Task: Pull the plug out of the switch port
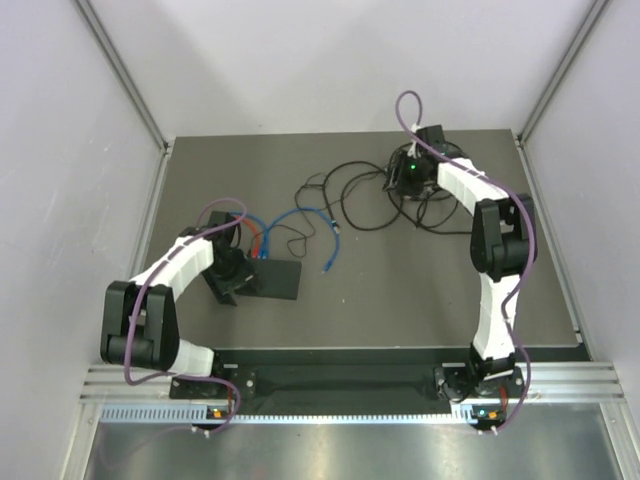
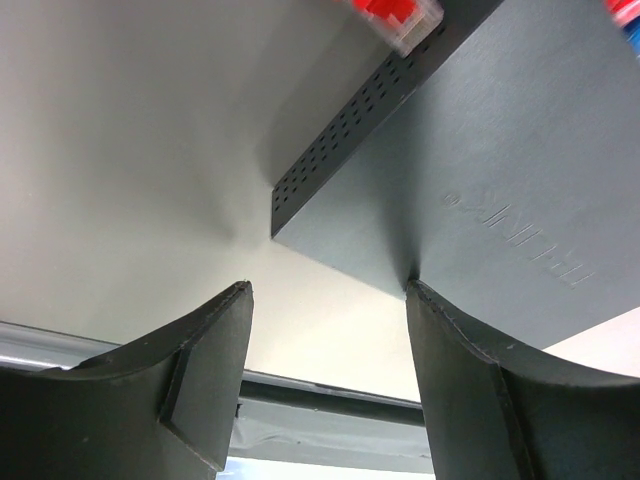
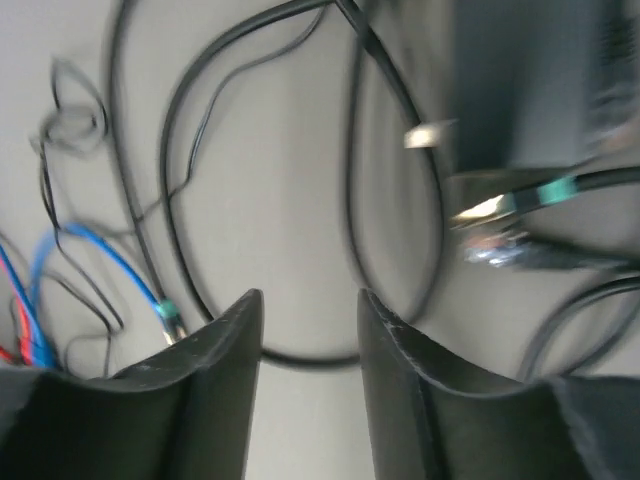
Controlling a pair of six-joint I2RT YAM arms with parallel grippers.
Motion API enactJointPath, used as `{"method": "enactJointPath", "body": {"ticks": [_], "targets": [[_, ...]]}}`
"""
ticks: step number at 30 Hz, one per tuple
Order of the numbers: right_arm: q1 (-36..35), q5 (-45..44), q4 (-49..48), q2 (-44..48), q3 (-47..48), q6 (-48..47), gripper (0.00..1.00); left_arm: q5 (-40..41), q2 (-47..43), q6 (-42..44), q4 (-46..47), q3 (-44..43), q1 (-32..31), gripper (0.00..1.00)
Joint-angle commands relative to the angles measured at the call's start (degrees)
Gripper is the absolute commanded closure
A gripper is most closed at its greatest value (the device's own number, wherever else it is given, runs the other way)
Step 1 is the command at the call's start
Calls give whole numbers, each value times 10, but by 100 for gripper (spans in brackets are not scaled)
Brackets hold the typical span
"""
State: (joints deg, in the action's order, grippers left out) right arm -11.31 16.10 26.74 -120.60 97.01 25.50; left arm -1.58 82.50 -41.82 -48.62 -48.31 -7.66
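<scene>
The flat black switch box lies left of the table's middle. A red plug and a blue plug sit in switch ports on its far edge. My left gripper is open at the box's near corner. Its right fingertip touches the box top, its left fingertip hangs beside the box. Another blue cable ends in a loose plug on the mat. My right gripper is open and empty above a black cable loop, far back right.
A black adapter block with tangled thin black cables lies under the right gripper, right of its fingers. A black cable plug's teal boot shows left of the right fingers. White walls and aluminium posts enclose the dark mat.
</scene>
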Motion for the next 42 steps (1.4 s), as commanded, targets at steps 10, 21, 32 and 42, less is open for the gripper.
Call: {"method": "enactJointPath", "body": {"ticks": [10,21,32,42], "targets": [[-170,26,47,51,83,-99,43,2,-70,22,-59,-24,-2,31],[-298,306,-155,-152,172,118,46,-7,-20,18,-43,-33,21,31],[-327,268,-219,-195,144,173,50,-23,-13,22,-26,-23,36,31],[-331,264,-243,-220,114,185,56,-25,-8,27,-18,-17,41,32]]}}
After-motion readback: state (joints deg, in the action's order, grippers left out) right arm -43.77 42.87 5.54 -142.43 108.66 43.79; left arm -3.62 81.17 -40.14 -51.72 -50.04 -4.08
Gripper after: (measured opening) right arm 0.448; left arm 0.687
